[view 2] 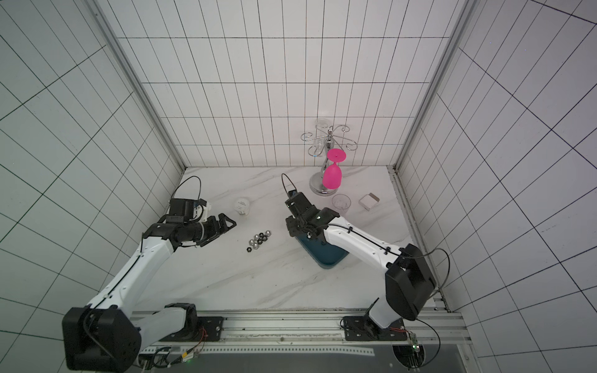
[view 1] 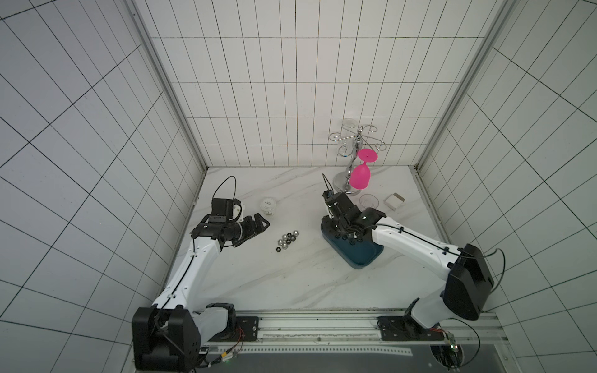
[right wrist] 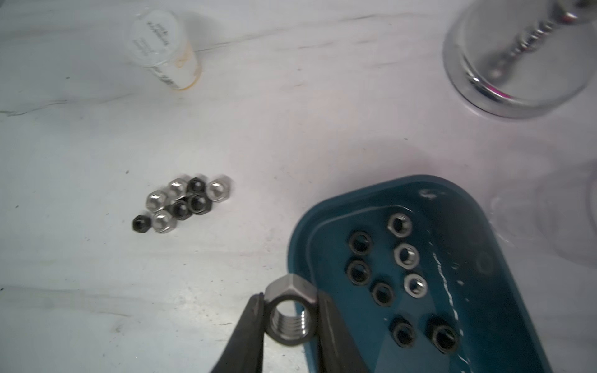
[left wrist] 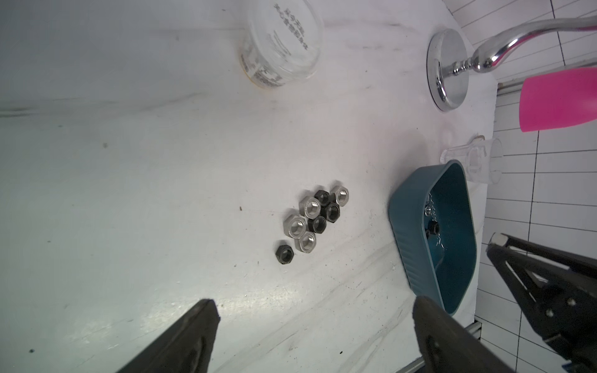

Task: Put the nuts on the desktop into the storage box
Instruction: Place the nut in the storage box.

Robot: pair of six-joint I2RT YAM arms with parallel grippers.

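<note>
Holding one silver nut (right wrist: pixel 290 319) in the right end effector (right wrist: pixel 290 294), squeezed shut on two flat sides, hole turned to the wrist camera. Hanging right by the rim of the storage box (view 1: pixel 358 256), near its 10 o'clock end in a top view.

Best to slide a little toward 3 o'clock first, over the blue floor. Then go low and let go softly. Dropping from high up probably makes a hard metal nut bounce on smooth plastic. Try to miss the eight nuts (right wrist: pixel 406 255) lying inside.

Nothing held in the left end effector (left wrist: pixel 315 306). Opened wide, hovering at 10 o'clock of the pile (left wrist: pixel 313 219).

Eight more to move from that pile, bunched on the surface (view 1: pixel 290 284) at 9 o'clock from the box. Four shiny silver, four dull black. Tiny, six-sided, with screw ridges inside each hole.

Ribbed outside wall on the box, round corners, glossy inside. White stone look on the surface, with thin grey lines.
</note>
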